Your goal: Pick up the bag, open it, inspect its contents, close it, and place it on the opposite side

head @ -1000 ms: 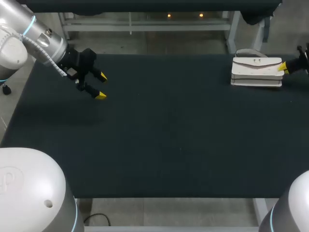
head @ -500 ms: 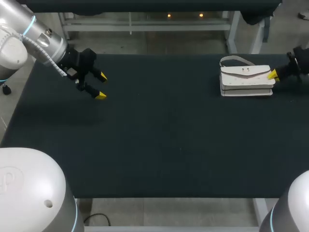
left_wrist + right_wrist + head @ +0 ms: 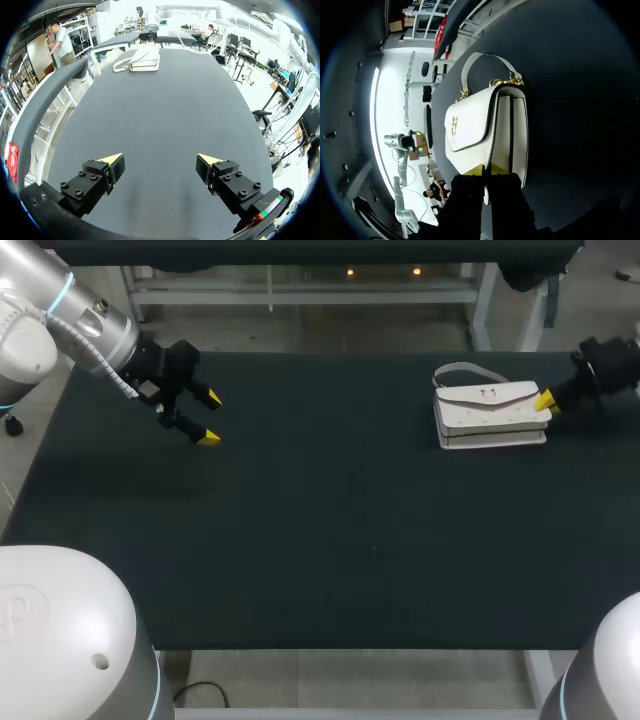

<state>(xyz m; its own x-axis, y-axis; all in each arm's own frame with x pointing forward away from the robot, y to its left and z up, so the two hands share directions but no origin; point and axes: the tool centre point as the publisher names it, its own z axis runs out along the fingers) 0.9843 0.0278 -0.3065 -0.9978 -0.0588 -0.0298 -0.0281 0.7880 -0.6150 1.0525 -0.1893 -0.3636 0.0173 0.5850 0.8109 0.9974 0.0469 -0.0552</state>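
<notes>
Looking down from the head view, the white bag (image 3: 490,412) lies far right on the table (image 3: 330,540), the right gripper (image 3: 545,400) touching its end; the left gripper (image 3: 208,418) hangs well apart. Left wrist view: fingers (image 3: 111,161) spread wide, holding nothing. Right wrist view: fingers (image 3: 475,170) drawn together, tips against the bag's end

Table (image 3: 330,540): wide, flat top, covered edge to edge in dark matte sheet. Pale frame rail visible under near edge. One item on surface: white bag (image 3: 488,410), far right area, close to far edge, well apart from left half. Bag lies with flap side up, layered side panels facing near. Curved handle at bag's far-left end, down on sheet. Gold chain links where handle meets body.
</notes>
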